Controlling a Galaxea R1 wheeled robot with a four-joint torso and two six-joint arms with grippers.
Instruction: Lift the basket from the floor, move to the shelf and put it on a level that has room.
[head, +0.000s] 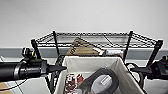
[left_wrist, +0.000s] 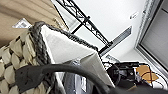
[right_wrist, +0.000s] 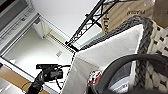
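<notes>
Flanking the basket (head: 117, 67) before the shelf (head: 130, 40), both arms' jaws unclear.

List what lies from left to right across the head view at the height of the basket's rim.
Left arm → left gripper at the basket's end → basket, lined in white → right gripper at the other end → right arm.

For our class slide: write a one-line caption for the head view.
Lined basket held between left gripper and right gripper, below the shelf's top tier.
</notes>
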